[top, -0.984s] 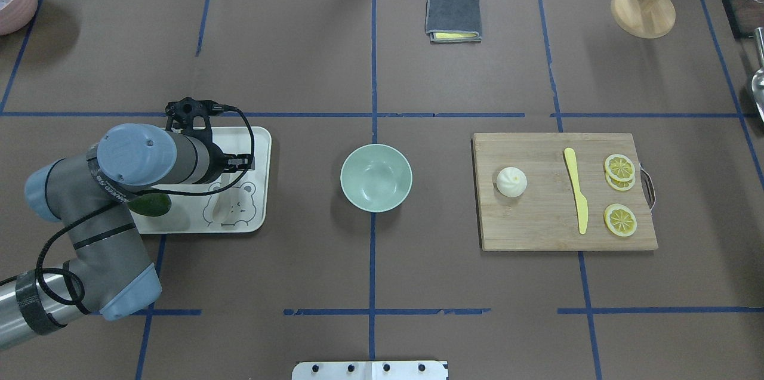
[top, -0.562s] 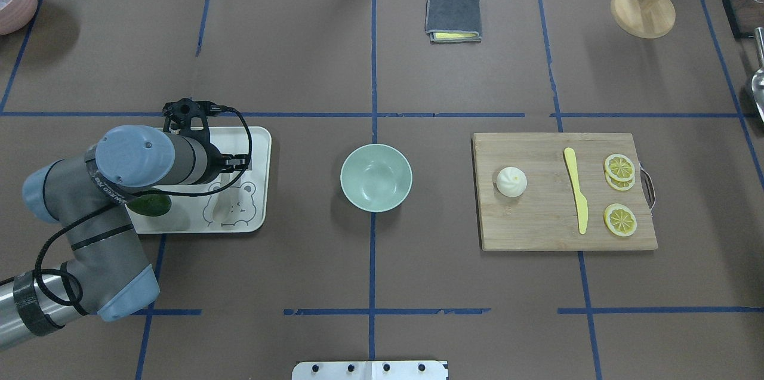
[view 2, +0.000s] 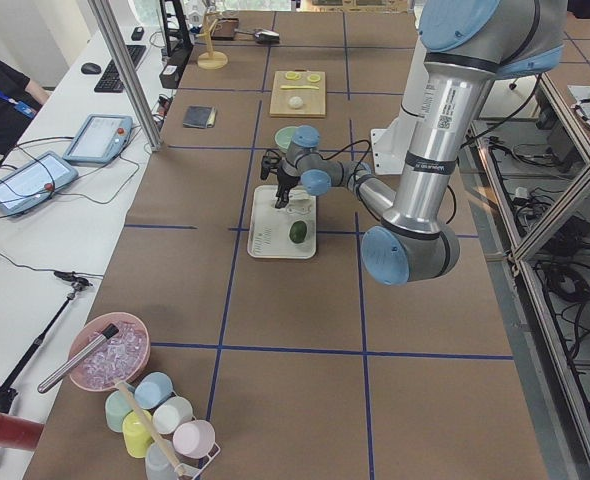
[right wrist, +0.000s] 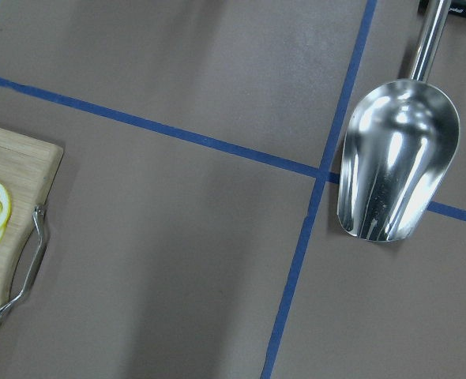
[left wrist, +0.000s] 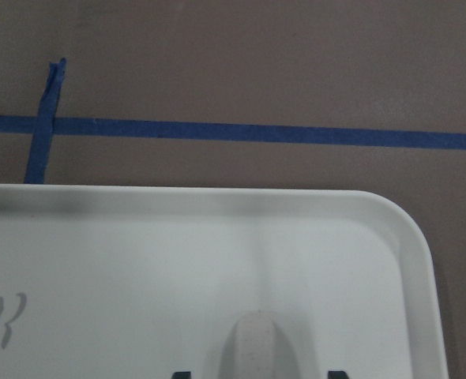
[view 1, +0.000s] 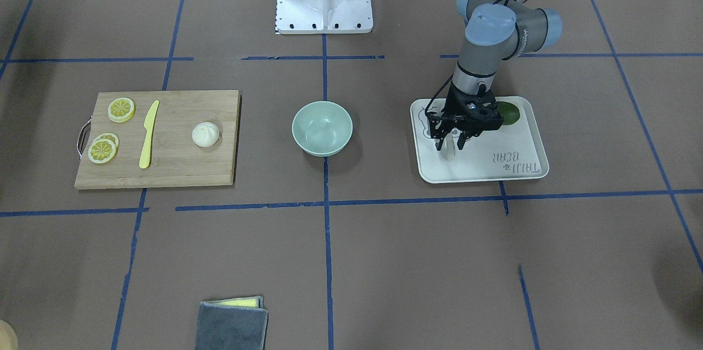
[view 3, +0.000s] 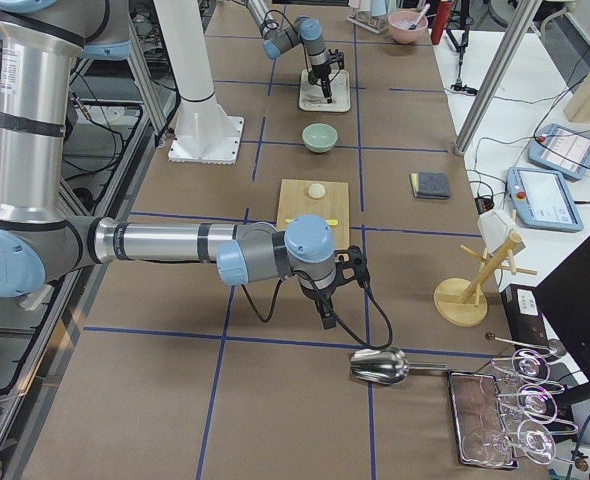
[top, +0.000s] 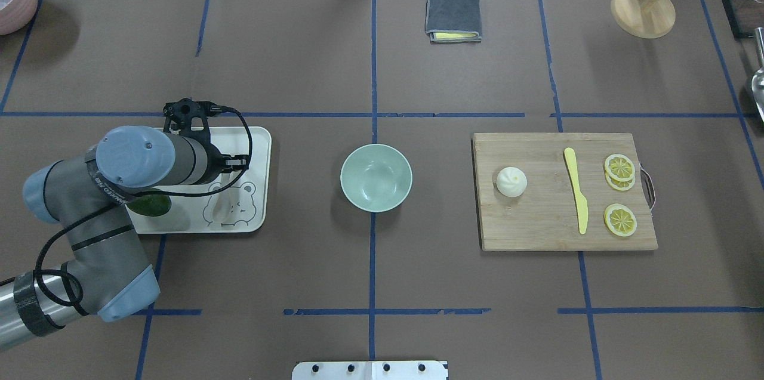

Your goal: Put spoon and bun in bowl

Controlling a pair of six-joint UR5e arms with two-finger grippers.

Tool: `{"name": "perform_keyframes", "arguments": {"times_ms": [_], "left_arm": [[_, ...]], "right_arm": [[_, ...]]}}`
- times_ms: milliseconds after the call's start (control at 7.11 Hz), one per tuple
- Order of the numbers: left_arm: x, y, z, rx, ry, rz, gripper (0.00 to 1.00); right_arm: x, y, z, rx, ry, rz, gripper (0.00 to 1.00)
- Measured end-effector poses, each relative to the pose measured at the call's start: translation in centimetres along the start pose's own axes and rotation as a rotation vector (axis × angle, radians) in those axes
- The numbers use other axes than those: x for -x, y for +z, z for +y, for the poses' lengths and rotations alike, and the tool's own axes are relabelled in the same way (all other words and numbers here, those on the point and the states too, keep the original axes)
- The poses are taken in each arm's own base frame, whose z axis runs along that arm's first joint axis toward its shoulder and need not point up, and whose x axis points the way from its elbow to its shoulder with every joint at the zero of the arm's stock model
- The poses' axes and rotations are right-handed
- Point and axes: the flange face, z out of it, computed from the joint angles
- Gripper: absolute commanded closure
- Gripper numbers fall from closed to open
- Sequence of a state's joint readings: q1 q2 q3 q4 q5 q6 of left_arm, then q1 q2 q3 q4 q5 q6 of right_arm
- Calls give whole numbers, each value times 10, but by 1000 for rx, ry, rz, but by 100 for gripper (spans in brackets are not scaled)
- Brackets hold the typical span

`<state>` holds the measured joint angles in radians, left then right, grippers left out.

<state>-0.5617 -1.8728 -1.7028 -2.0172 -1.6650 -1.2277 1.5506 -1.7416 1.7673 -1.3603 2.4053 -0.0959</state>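
Note:
The pale spoon (view 1: pixel 449 151) lies on a white tray (view 1: pixel 489 173) on my left side; its handle end shows in the left wrist view (left wrist: pixel 257 343). My left gripper (view 1: pixel 451 144) is open, low over the tray, with one finger on each side of the spoon's handle. In the overhead view the spoon's scoop (top: pixel 222 208) shows beyond my wrist. The mint-green bowl (top: pixel 376 180) stands empty at the table's middle. The bun (top: pixel 511 182) sits on the wooden cutting board (top: pixel 537 225) on the right. My right gripper (view 3: pixel 325 318) shows only in the right side view, so I cannot tell its state.
A dark green avocado (view 1: pixel 508 114) lies on the tray beside my left gripper. A yellow knife (top: pixel 576 189) and lemon slices (top: pixel 619 166) lie on the board. A grey cloth (top: pixel 453 16) and a wooden stand (top: pixel 643 10) are at the far side. A metal scoop (right wrist: pixel 395 170) lies below my right wrist.
My left arm has shifted very slightly to the left over the tray. Nothing else has moved.

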Motion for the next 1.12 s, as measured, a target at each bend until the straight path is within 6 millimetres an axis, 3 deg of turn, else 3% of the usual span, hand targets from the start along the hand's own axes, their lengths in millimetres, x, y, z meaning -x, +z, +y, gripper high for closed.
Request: {"name": "perform_keyframes", "arguments": {"times_ms": [703,844,1125], "left_arm": [[-4,-9,-2,-6,5,13,100],[-13,-23,-5,-6,6,21,100],[-61,-50,-19,4,-59,14,100]], "right_arm": [[0,0,1,0,2,0,0],[0,0,1,1,4,0,0],[0,0,1,1,6,1,0]]}}
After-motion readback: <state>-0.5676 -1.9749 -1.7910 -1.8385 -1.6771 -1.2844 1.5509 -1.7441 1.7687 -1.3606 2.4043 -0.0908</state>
